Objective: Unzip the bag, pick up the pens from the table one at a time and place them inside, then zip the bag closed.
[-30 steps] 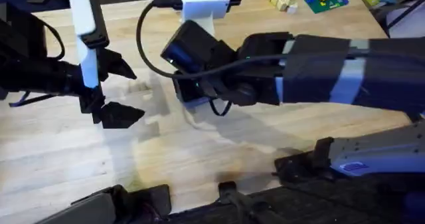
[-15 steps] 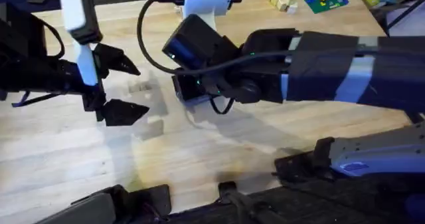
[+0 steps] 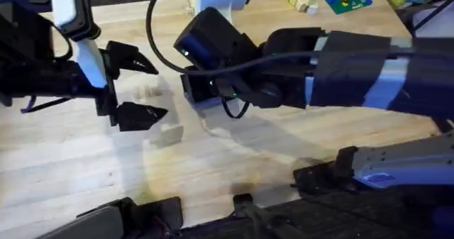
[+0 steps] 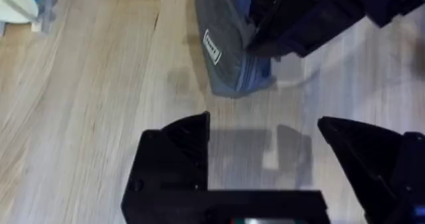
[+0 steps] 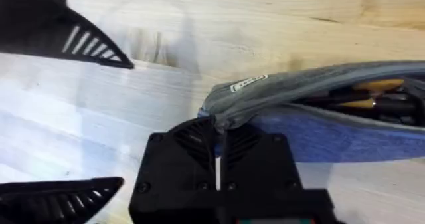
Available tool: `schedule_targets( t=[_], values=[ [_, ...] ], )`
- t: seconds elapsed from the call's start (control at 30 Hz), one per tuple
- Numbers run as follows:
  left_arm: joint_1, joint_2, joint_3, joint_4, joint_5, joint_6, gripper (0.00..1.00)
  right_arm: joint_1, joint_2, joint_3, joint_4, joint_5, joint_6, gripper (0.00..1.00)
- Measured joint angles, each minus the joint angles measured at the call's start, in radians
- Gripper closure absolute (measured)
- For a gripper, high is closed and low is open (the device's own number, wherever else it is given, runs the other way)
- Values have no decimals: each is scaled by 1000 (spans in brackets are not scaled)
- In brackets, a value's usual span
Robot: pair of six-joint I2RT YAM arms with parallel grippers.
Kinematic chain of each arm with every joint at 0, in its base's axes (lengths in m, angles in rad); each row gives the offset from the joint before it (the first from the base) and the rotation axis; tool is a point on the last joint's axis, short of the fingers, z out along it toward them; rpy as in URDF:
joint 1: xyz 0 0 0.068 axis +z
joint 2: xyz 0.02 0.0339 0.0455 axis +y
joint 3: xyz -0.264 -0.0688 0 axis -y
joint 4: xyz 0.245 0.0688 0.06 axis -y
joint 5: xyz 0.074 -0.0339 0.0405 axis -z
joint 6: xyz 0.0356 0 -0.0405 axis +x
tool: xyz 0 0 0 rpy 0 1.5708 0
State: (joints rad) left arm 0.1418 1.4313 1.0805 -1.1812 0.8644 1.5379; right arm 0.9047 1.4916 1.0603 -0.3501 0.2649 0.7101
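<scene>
Bag [image 5: 319, 111]: soft, floppy fabric, light. Right hand [image 5: 218, 141] pinched shut on bag's end by zipper. Left hand [image 4: 265, 151] wide open, empty, near that end above desk [image 4: 80, 117].

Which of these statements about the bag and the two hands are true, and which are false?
1. The right hand is shut on the bag at its end. True.
2. The left hand is shut. False: its fingers stand wide apart, with nothing between them.
3. The bag is partly open, with things inside. True: yellowish and dark things show in the gap in the right wrist view.
4. The left hand holds the bag. False: it is beside the bag's end, apart from it, over the table.
</scene>
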Motion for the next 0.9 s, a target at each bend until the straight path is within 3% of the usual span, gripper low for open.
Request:
schedule_targets(
  t=[0.27, 0.5, 0.83, 0.9],
  values=[
    [-94, 119, 0, 16, 39, 0, 7, 0, 0, 0, 3, 0, 0, 970],
    [-155, 219, 0, 48, 116, 0, 7, 0, 0, 0, 4, 0, 0, 970],
    [-169, 238, 0, 66, 172, 0, 5, 0, 0, 0, 5, 0, 0, 970],
    [-169, 238, 0, 75, 173, 0, 65, 0, 0, 0, 5, 0, 0, 970]
  ],
)
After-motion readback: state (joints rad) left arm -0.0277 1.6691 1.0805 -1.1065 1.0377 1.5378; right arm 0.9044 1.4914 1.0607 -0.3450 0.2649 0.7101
